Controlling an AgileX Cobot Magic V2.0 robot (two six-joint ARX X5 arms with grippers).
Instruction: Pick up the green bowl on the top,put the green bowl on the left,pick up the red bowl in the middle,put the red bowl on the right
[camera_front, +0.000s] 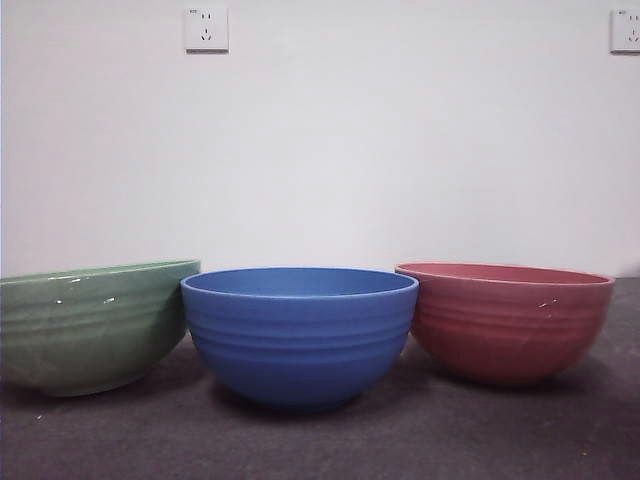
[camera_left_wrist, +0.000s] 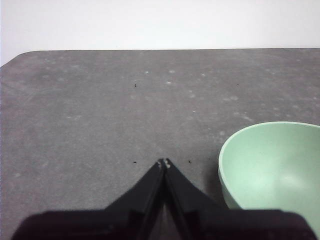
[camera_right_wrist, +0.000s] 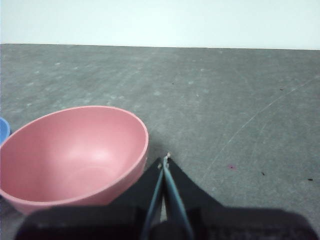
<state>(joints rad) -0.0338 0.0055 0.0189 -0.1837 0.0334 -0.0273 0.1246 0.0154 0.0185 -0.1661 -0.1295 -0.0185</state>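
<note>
Nearest the front camera, at lower centre of the frame, stands a blue bowl (camera_front: 300, 335), upright on the dark grey counter (camera_front: 400, 440). At the lower left edge sits the green bowl (camera_front: 90, 325), partly cut off by the frame; its rim looks to be touching or just beside the blue bowl's rim, and I cannot tell which. At lower right the red bowl (camera_front: 505, 322) stands upright, its rim just beside the blue one. All three are empty and none is stacked on another. A white wall (camera_front: 330, 150) rises behind them, with one socket (camera_front: 206, 28) at upper left and another (camera_front: 626, 30) at the upper right corner.

In the left wrist view, the left gripper (camera_left_wrist: 163, 162) has its jaws pressed together and holds nothing; the green bowl (camera_left_wrist: 275, 170) lies just beside it on the counter. In the right wrist view, the right gripper (camera_right_wrist: 165, 158) is likewise closed and empty, just beside the red bowl (camera_right_wrist: 75, 155). A sliver of the blue bowl (camera_right_wrist: 3, 131) shows at that frame's left edge.
</note>
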